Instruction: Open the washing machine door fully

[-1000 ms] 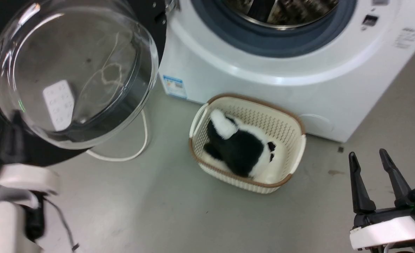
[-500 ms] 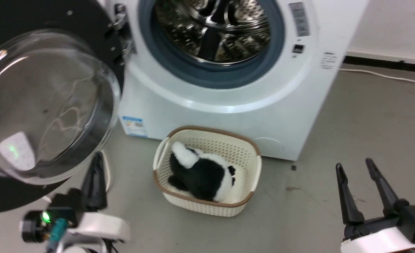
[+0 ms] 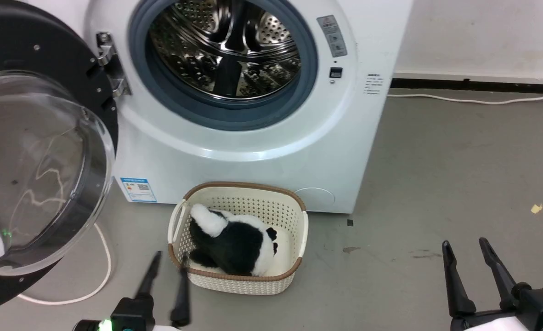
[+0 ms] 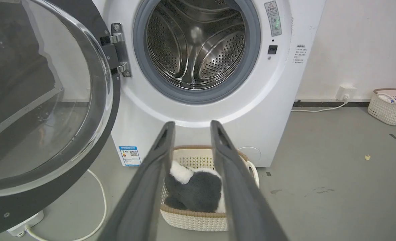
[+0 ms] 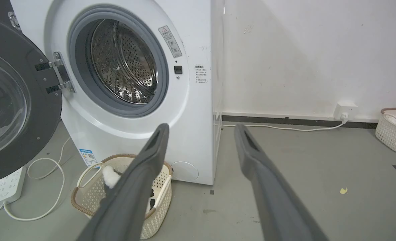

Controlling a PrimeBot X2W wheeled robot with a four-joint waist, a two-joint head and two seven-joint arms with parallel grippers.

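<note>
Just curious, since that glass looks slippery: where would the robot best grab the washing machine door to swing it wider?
Likely the thin black rim of the door, low and away from the hinge, coming edge-on from the front. The rim looks flat enough to pinch and gives leverage; the glass bowl bulges, wide and smooth.

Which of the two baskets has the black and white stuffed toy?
The basket in front of the washing machine holds the stuffed toy; the other basket stands by the wall.
</note>
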